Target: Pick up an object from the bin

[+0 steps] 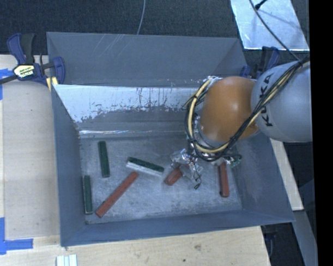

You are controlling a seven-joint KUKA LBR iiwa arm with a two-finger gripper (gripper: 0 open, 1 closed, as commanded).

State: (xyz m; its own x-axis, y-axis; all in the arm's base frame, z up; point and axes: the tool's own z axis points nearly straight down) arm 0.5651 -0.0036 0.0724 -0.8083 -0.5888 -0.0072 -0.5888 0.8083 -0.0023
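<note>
My gripper [185, 163] is low in the bin, right of the middle, just below the orange cover. Its metal fingertips sit right over the upper end of a short red-brown piece [172, 177], which lies tilted on the floor. Whether that piece is between the fingers cannot be made out. A green and white stick [145, 165] lies just to the left. A red-brown stick [224, 180] lies upright in the view to the right of the gripper.
A long red-brown stick [117, 194] lies diagonally at lower left. Two dark green sticks, one [104, 158] further back and one [87, 194] by the left wall, lie on the left floor. The arm and its cables hang over the right rear of the bin.
</note>
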